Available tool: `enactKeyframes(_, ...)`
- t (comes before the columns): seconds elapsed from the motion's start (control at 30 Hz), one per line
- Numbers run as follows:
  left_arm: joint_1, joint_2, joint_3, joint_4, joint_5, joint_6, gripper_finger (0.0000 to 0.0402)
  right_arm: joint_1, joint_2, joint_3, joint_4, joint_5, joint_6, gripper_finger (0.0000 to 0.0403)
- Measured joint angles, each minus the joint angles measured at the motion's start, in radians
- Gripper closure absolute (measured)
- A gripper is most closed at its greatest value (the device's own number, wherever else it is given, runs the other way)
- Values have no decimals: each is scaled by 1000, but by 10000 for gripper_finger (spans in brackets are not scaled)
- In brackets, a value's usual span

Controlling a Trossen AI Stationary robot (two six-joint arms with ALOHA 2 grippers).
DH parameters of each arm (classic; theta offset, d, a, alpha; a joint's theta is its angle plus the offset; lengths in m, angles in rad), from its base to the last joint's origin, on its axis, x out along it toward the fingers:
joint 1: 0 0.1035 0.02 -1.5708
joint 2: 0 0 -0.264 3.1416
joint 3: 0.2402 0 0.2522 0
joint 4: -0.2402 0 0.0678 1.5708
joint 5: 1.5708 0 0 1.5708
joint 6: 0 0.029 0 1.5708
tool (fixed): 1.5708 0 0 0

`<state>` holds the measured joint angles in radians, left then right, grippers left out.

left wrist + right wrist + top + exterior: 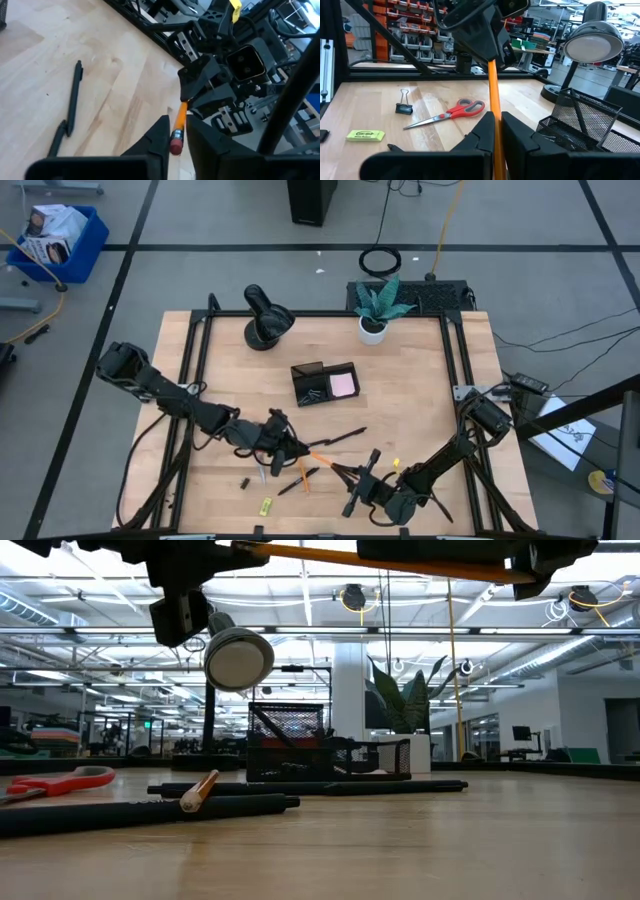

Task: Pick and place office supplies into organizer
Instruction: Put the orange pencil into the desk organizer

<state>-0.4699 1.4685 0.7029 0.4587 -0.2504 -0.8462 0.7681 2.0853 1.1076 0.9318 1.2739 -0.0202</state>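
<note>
Above the near half of the table, we held one orange pencil [322, 457] between both arms, lifted clear of the wood. Our left gripper [176, 142] had its jaws closing on the eraser end, and our right gripper [496, 131] had its jaws pinched narrowly around the shaft farther along. We judged this a hand-over in mid-course, the pencil passing from one arm to the other before going into the organizer [325, 383].

That tray stood near the middle of the table, toward the far edge, with the pink sticky-note pad [343, 384] already in one compartment. Next, we judged, one gripper would have to let go so the other could carry the pencil there; releasing too early risked a drop.

Our left arm stretched low from the left edge toward the centre. Our right arm reached in from the right edge, bent toward the near edge.

Still on the table lay the scissors [449, 112], a black clip [403, 106], a yellow-green piece [365, 134] and several black pens [73, 97].
</note>
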Motion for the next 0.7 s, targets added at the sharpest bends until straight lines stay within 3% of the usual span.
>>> enactKeyframes(0.47,-5,-1,0,-15,-18,65,383,-2,0,0,0,1,-12,391)
enactKeyframes(0.7,27,-18,0,-19,-27,109,380,28,0,0,100,-15,-201,391)
